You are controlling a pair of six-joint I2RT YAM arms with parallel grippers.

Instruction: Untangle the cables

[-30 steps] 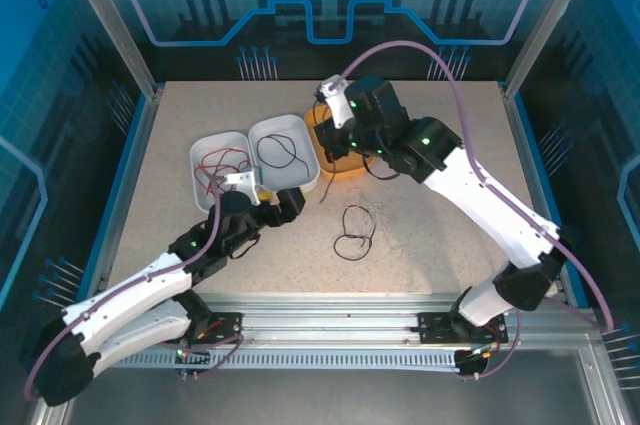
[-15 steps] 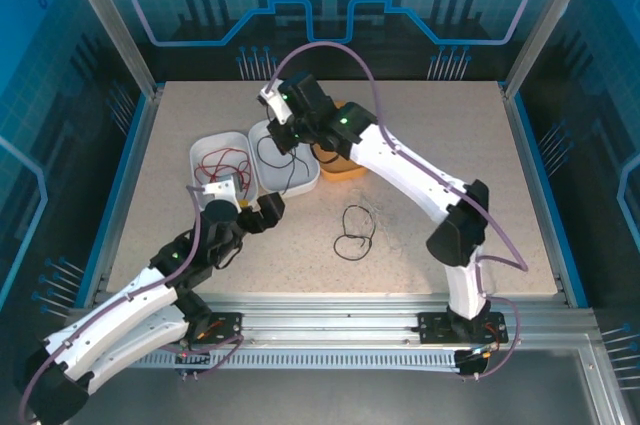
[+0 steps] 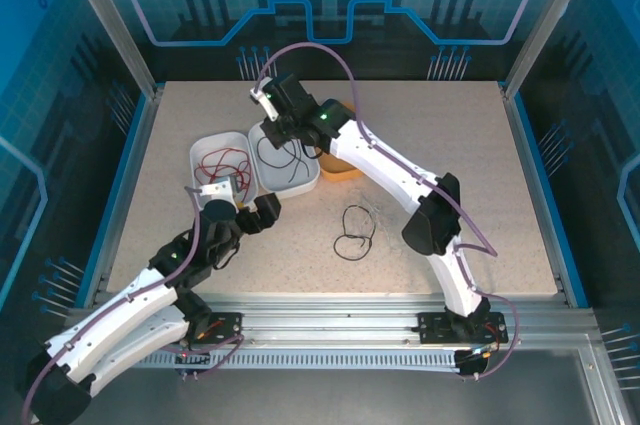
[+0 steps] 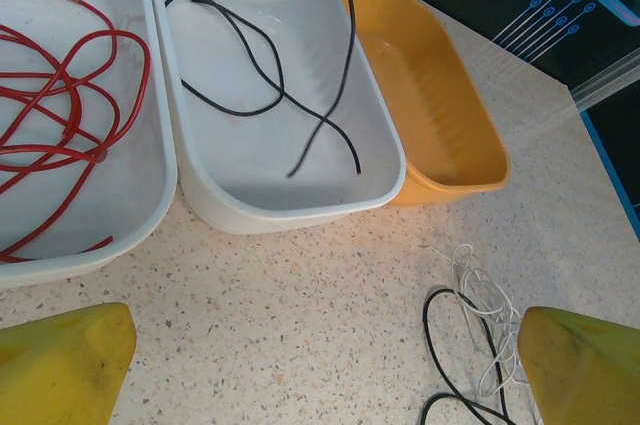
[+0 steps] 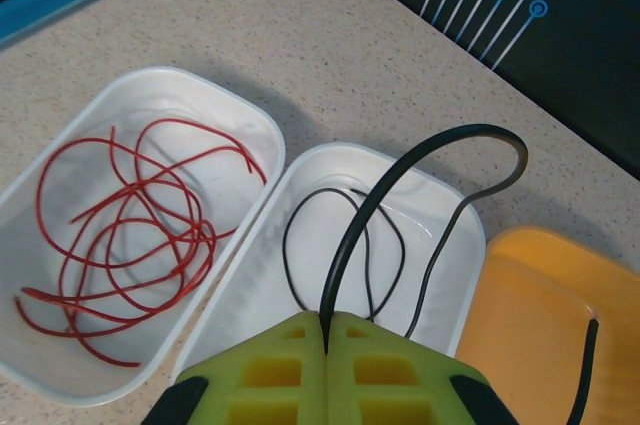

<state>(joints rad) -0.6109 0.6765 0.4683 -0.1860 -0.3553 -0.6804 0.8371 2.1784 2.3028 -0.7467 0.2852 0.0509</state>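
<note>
My right gripper (image 5: 326, 330) is shut on a black cable (image 5: 400, 185) and hovers over the middle white tray (image 3: 305, 183). The cable arcs up from the pads and its free end hangs into that tray, where another black cable (image 4: 240, 55) lies looped. Red cables (image 5: 130, 235) lie coiled in the left white tray (image 4: 150, 195). On the bare table a black loop tangled with a whitish cable (image 4: 480, 330) lies near my left gripper's right finger. My left gripper (image 4: 320, 370) is open and empty, well above the table in front of the trays.
An orange tray (image 4: 440, 115) stands to the right of the middle white tray, touching it. The right arm (image 3: 400, 180) stretches diagonally across the table centre. Metal frame posts and blue walls close in the table on all sides.
The right arm has swung left from above the orange tray to above the middle white tray, carrying the black cable. The left arm drew back a little toward the near left.
</note>
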